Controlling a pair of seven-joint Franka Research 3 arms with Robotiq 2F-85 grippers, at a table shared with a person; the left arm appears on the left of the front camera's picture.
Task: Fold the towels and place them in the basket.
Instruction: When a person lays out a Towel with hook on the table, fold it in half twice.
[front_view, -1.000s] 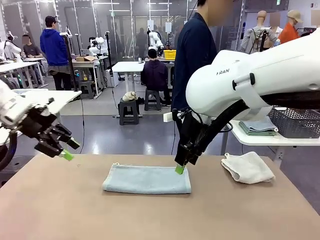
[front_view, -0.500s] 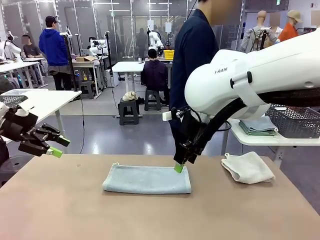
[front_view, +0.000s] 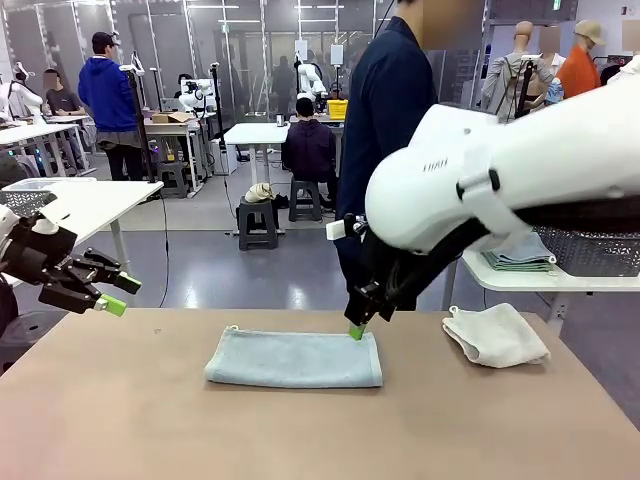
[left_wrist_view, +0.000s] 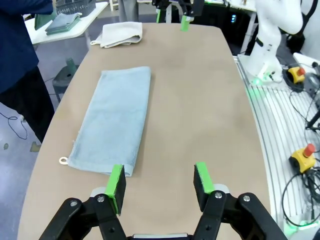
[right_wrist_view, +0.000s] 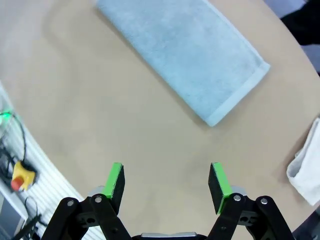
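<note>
Your right gripper (front_view: 356, 331) hangs with its jaws apart and empty, green tips by the far right corner of the pale blue-grey towel (front_view: 295, 358). That towel lies folded flat in the middle of the table (front_view: 150, 420). To its right, apart from it, the white towel (front_view: 496, 335) sits crumpled near the table's edge. Your left gripper (front_view: 108, 301), likewise spread and empty, hovers near the table's left end. Note the basket (front_view: 595, 250) on the side table (front_view: 520, 281) at far right.
</note>
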